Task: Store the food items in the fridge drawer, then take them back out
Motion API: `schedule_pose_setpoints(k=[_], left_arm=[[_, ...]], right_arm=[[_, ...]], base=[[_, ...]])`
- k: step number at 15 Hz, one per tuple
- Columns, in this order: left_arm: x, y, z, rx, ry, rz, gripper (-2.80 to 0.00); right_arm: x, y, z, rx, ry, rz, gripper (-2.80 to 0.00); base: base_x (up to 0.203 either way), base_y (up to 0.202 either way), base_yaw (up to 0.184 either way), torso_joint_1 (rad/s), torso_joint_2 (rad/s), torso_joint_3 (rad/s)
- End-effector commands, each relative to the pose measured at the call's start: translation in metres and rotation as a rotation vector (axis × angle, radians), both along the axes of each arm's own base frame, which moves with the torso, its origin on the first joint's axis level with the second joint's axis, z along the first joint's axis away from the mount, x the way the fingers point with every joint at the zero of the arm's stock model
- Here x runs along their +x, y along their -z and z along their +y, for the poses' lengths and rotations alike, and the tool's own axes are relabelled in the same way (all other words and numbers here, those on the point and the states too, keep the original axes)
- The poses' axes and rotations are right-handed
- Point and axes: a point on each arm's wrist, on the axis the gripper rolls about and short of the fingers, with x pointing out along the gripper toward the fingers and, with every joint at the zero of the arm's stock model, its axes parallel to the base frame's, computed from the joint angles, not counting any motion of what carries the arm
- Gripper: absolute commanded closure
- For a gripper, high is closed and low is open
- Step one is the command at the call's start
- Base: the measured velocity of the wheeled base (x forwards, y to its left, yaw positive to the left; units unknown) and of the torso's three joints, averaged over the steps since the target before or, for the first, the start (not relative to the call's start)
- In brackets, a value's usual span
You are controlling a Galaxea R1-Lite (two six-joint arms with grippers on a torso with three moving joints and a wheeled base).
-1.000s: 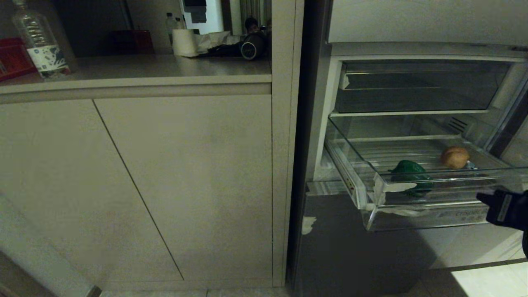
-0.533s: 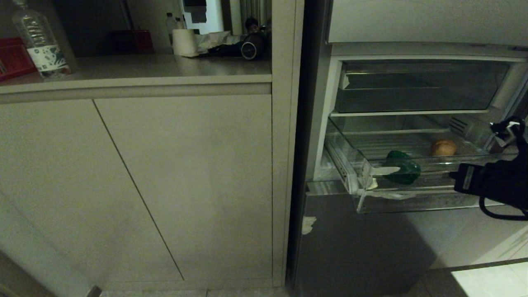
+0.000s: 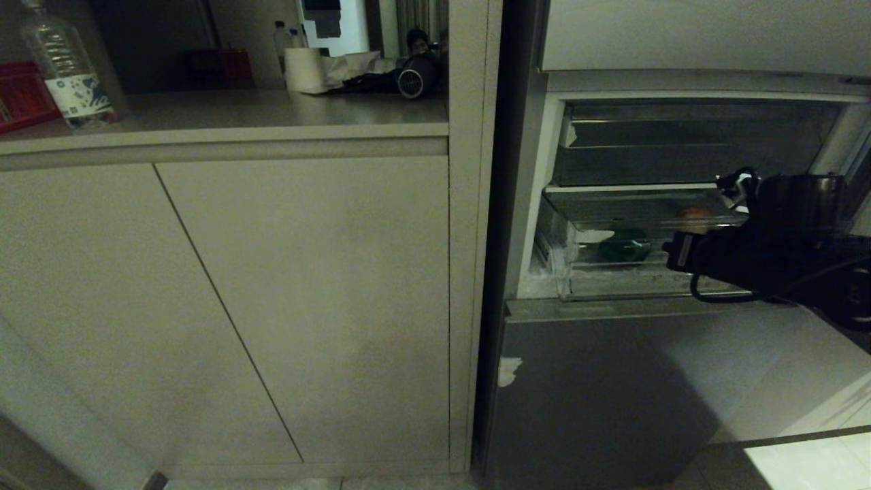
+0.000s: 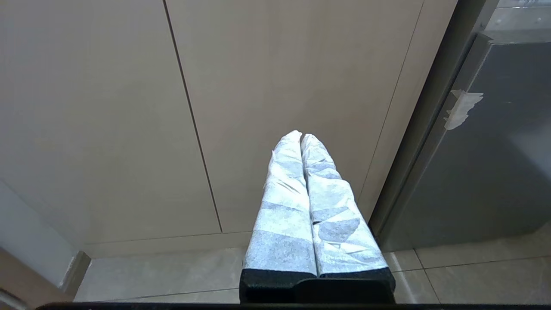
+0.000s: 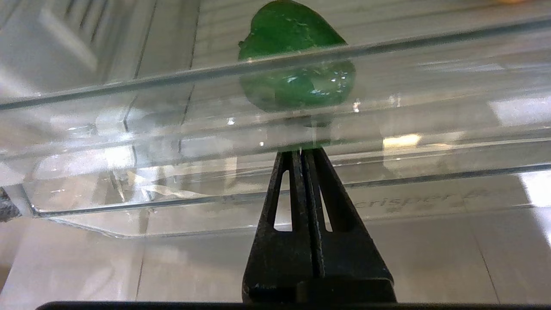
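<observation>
The fridge drawer [image 3: 599, 279], a clear bin with faint lettering on its front lip [image 5: 172, 172], sits almost fully inside the fridge. Two food items lie in it: a green lump [image 3: 622, 248] [image 5: 297, 82] near the front and a tan-brown potato-like lump [image 3: 693, 212] further right. My right gripper [image 3: 670, 253] [image 5: 301, 150] is shut with nothing in it, and its black tips rest against the drawer's front wall just below the green lump. My left gripper [image 4: 301, 135], wrapped in white tape, is shut and empty, hanging low before the beige cabinet doors.
A shallower smoky bin [image 3: 680, 146] sits above the drawer. A grey steel door panel [image 3: 612, 381] is below. To the left, beige cabinet doors [image 3: 306, 292] stand under a counter with a plastic bottle [image 3: 67, 68] and a paper roll [image 3: 303, 68].
The drawer has slid back into the fridge from well pulled out. My shut right gripper has travelled inward with the drawer's front. The left arm has not moved.
</observation>
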Motion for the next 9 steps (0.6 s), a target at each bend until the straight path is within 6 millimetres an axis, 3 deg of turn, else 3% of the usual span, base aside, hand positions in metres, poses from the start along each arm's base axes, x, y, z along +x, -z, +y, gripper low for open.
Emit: schedule_pose_setpoints(k=[1, 5, 7, 9], left_arm=[[0.0, 0.0, 0.0, 0.0, 0.0, 0.001, 0.0], [0.0, 0.0, 0.0, 0.0, 0.0, 0.001, 0.0], [0.0, 0.0, 0.0, 0.0, 0.0, 0.001, 0.0], [0.0, 0.0, 0.0, 0.0, 0.0, 0.001, 0.0]], right_arm=[[0.033, 0.024, 0.009, 0.003, -0.023, 0.002, 0.0], [0.05, 0.02, 0.012, 0.053, -0.044, -0.082, 0.0], [0.043, 0.017, 0.015, 0.065, -0.047, -0.08, 0.0], [0.023, 0.004, 0.014, 0.063, -0.049, -0.094, 0.0]], base=[[0.0, 0.0, 0.0, 0.0, 0.0, 0.0], [0.0, 0.0, 0.0, 0.0, 0.0, 0.0], [0.0, 0.0, 0.0, 0.0, 0.0, 0.0], [0.0, 0.0, 0.0, 0.0, 0.0, 0.0]])
